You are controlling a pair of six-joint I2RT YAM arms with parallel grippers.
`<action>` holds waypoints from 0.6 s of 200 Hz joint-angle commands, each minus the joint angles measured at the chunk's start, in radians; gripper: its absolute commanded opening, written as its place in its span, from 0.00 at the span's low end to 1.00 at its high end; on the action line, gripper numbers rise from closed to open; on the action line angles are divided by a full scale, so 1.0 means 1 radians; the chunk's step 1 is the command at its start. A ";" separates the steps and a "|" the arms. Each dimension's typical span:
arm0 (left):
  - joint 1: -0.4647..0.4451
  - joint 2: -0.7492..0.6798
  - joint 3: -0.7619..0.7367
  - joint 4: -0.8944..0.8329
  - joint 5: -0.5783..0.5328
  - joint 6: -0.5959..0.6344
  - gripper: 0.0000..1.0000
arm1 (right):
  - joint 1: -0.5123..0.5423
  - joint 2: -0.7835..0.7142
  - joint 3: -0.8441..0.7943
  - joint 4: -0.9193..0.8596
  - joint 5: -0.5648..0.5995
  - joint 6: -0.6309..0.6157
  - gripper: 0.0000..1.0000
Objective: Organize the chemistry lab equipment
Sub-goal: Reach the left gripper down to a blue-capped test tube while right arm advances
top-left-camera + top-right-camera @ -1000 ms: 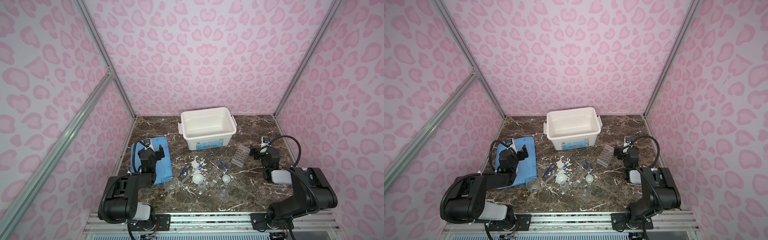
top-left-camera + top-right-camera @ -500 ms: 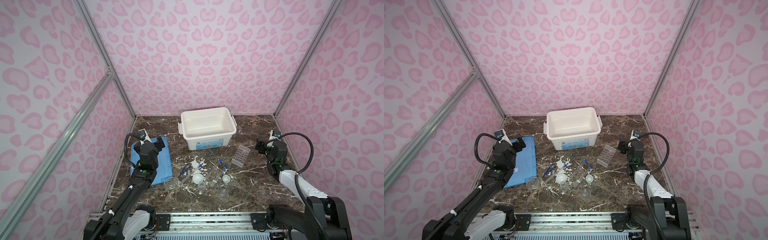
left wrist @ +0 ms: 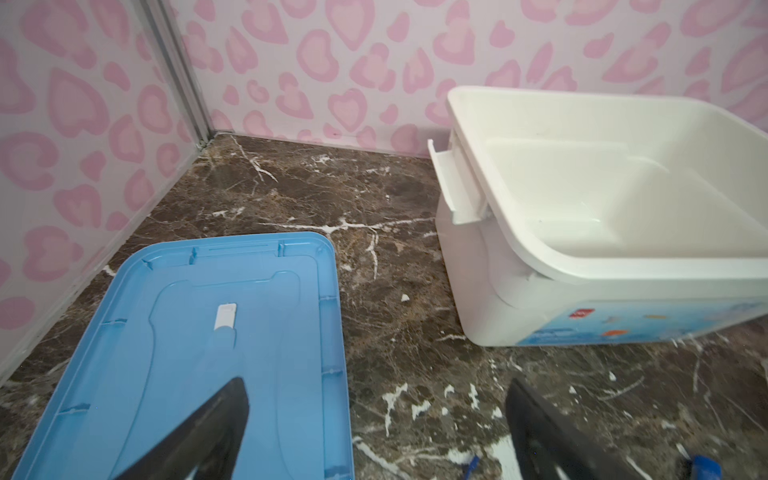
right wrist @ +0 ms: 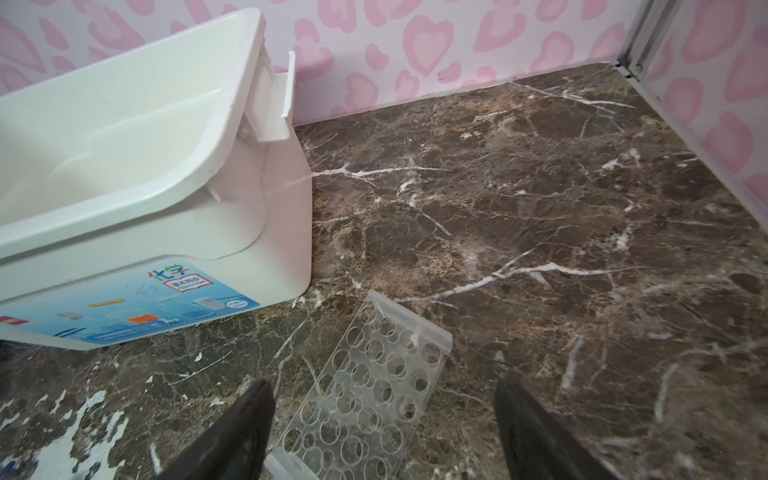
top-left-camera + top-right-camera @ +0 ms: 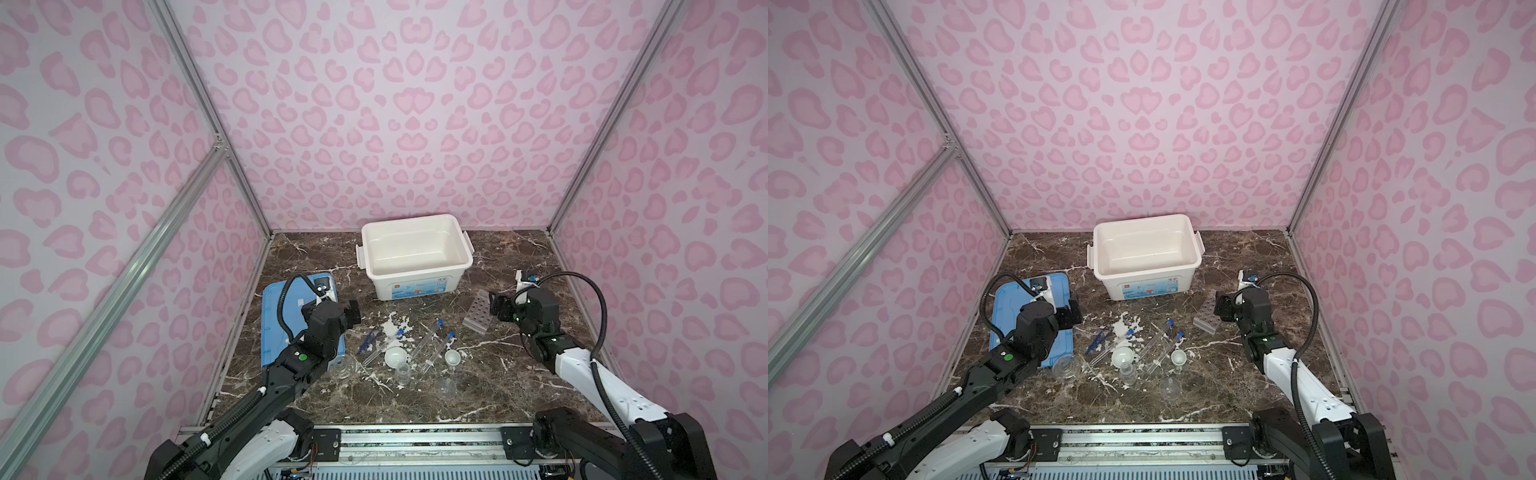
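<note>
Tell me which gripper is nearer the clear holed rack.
Right. The right gripper is open just beside the rack; the left gripper is far off on the opposite side, at the blue lid.

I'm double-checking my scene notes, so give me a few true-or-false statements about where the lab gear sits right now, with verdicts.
1. The white bin is empty. True.
2. The blue lid covers the bin. False: it lies flat on the table, left of the bin.
3. The test tubes stand in the rack. False: they lie on the table, and the rack's holes are empty.
4. The right gripper has its fingers apart, holding nothing. True.
5. Two white bowls sit on the table. True.
</note>
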 commanded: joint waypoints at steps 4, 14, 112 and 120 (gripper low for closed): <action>-0.044 0.033 0.036 -0.103 -0.033 0.018 0.97 | 0.018 0.003 -0.012 -0.024 -0.027 0.018 0.84; -0.058 0.051 0.045 -0.120 -0.028 0.018 0.97 | 0.024 0.003 -0.014 -0.028 -0.039 0.021 0.84; -0.122 0.329 0.192 -0.257 0.189 0.151 0.83 | 0.031 -0.047 -0.053 -0.042 -0.052 0.008 0.83; -0.124 0.334 0.186 -0.259 0.201 0.151 0.78 | 0.032 -0.052 -0.058 -0.040 -0.052 0.007 0.83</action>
